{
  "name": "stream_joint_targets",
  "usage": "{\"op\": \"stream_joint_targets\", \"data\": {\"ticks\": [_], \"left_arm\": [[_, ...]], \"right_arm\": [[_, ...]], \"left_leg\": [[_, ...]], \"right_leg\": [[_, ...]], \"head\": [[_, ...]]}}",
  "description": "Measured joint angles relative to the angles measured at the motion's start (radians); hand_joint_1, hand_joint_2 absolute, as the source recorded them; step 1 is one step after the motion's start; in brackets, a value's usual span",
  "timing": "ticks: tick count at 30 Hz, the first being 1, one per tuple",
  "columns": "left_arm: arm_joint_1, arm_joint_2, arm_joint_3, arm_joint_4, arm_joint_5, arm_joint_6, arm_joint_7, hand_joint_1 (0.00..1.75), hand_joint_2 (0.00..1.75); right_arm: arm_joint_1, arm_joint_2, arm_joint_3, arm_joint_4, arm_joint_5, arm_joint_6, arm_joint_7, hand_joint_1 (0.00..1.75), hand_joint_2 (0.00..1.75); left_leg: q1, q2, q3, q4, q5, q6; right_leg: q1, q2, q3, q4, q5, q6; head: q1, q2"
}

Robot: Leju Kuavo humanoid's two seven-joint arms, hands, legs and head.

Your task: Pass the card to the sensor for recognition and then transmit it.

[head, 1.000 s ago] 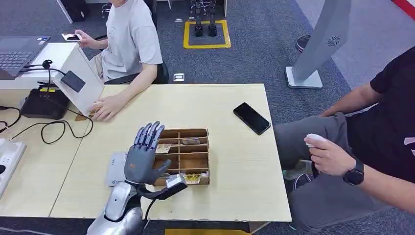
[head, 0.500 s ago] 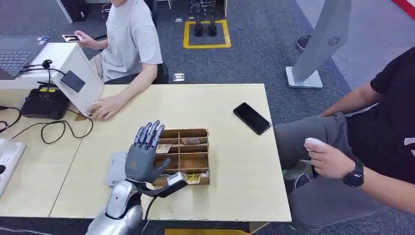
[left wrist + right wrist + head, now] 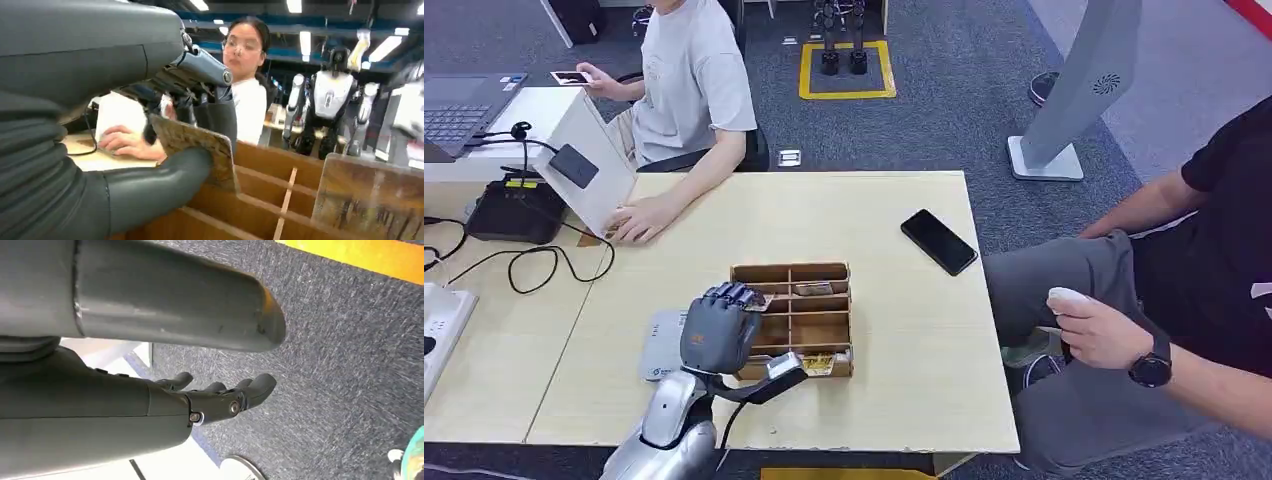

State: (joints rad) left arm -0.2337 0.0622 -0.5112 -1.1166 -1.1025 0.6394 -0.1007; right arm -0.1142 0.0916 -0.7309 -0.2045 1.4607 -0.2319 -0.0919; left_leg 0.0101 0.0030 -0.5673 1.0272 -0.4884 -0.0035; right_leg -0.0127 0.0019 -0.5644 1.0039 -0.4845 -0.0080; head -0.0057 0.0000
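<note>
A wooden divided box (image 3: 790, 268) sits mid-table with printed cards in its compartments. My left hand (image 3: 719, 325) is over the box's left side with its fingers curled down. In the left wrist view the thumb (image 3: 160, 175) and the darker fingers (image 3: 200, 67) pinch a patterned card (image 3: 192, 150) above the box's dividers (image 3: 260, 165). An edge of that card (image 3: 758, 302) shows past the fingers in the head view. A flat white reader (image 3: 660, 352) lies on the table just left of this hand. My right hand (image 3: 220, 400) hangs over grey carpet, holding nothing.
A person in a grey shirt rests a hand (image 3: 639, 220) on the table's far left, beside a white stand with a black pad (image 3: 574, 165). A black phone (image 3: 938, 241) lies at the right. Another person (image 3: 1114, 330) sits right of the table. Cables (image 3: 534, 265) trail at left.
My left hand's fingers were spread upright above the box; they have now curled down and closed on a card in the left compartments. The arm stayed roughly where it was.
</note>
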Motion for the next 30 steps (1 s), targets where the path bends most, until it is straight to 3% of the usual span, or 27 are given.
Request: {"op": "stream_joint_targets", "data": {"ticks": [9,12,13,15,18,19,22,23,24,25,30], "left_arm": [[-0.013,0.0,0.0,0.003,0.01,-0.024,0.009,1.75,1.75],[-0.02,0.002,0.001,0.003,0.092,-0.069,-0.016,1.75,1.75],[-0.023,0.003,0.003,0.003,0.124,-0.082,-0.031,1.52,1.75],[-0.029,0.014,0.013,-0.02,0.246,-0.137,-0.074,1.48,1.75],[-0.046,0.061,0.039,-0.127,0.445,-0.266,-0.106,1.45,1.75],[-0.059,0.078,0.05,-0.162,0.484,-0.3,-0.108,1.55,1.75],[-0.122,0.146,0.102,-0.29,0.63,-0.405,-0.12,1.66,1.75],[-0.14,0.164,0.117,-0.328,0.664,-0.432,-0.124,1.57,1.75],[-0.16,0.184,0.132,-0.362,0.696,-0.458,-0.129,1.57,1.75],[-0.178,0.21,0.149,-0.399,0.726,-0.487,-0.129,1.75,1.75],[-0.227,0.283,0.199,-0.51,0.76,-0.54,-0.124,1.75,1.75]], "right_arm": [[-0.004,0.008,0.001,0.0,-0.006,-0.012,-0.028,0.0,0.0],[-0.007,0.008,0.001,0.0,-0.015,-0.013,-0.031,0.0,0.0],[-0.008,0.008,0.001,0.0,-0.017,-0.013,-0.031,0.0,0.0],[-0.008,0.008,0.001,0.0,-0.03,-0.013,-0.03,0.0,0.0],[-0.005,0.008,0.0,0.0,-0.058,-0.017,-0.026,0.0,0.0],[-0.004,0.008,0.0,0.0,-0.06,-0.017,-0.023,0.0,0.0],[0.004,0.008,0.0,0.0,-0.068,-0.018,-0.013,0.0,0.0],[0.006,0.008,0.0,0.0,-0.069,-0.018,-0.009,0.0,0.0],[0.01,0.007,0.0,0.0,-0.069,-0.018,-0.005,0.0,0.0],[0.014,0.005,-0.001,0.0,-0.071,-0.017,0.002,0.0,0.0],[0.026,0.002,-0.001,0.0,-0.071,-0.016,0.009,0.0,0.0]], "left_leg": [[0.0,0.0,0.0,0.0,0.0,0.0],[0.0,0.0,0.0,0.0,0.0,0.0],[0.0,0.0,0.0,0.0,0.0,0.0],[0.0,-0.001,0.0,0.0,0.0,0.0],[0.001,0.0,0.0,0.0,0.001,-0.001],[0.001,0.0,0.0,0.0,0.001,-0.001],[0.001,-0.001,0.0,0.0,0.001,-0.001],[0.001,0.0,0.0,0.0,0.001,-0.001],[0.001,0.0,0.0,0.0,0.001,-0.001],[0.001,0.0,0.0,0.0,0.001,-0.001],[0.001,0.0,0.0,0.0,0.001,-0.001]], "right_leg": [[0.0,0.0,0.0,0.0,0.0,0.0],[0.0,-0.001,0.0,0.0,0.0,0.0],[0.0,-0.001,0.001,0.0,0.0,0.0],[0.0,-0.001,0.0,0.0,0.0,0.0],[0.001,0.0,0.0,0.0,0.0,0.0],[0.001,0.0,0.0,0.0,0.0,0.0],[0.001,0.0,0.0,0.001,0.0,0.0],[0.001,0.0,0.0,0.001,0.0,0.0],[0.001,0.0,0.0,0.001,0.0,0.0],[0.001,0.0,0.0,0.001,0.0,-0.001],[0.001,0.0,0.0,0.001,0.0,0.0]], "head": [[0.0,0.0],[0.0,0.0],[0.0,0.0],[0.0,0.0],[0.0,0.0],[0.0,0.0],[0.0,0.0],[0.0,0.0],[0.0,0.0],[0.0,0.0],[0.0,0.0]]}}
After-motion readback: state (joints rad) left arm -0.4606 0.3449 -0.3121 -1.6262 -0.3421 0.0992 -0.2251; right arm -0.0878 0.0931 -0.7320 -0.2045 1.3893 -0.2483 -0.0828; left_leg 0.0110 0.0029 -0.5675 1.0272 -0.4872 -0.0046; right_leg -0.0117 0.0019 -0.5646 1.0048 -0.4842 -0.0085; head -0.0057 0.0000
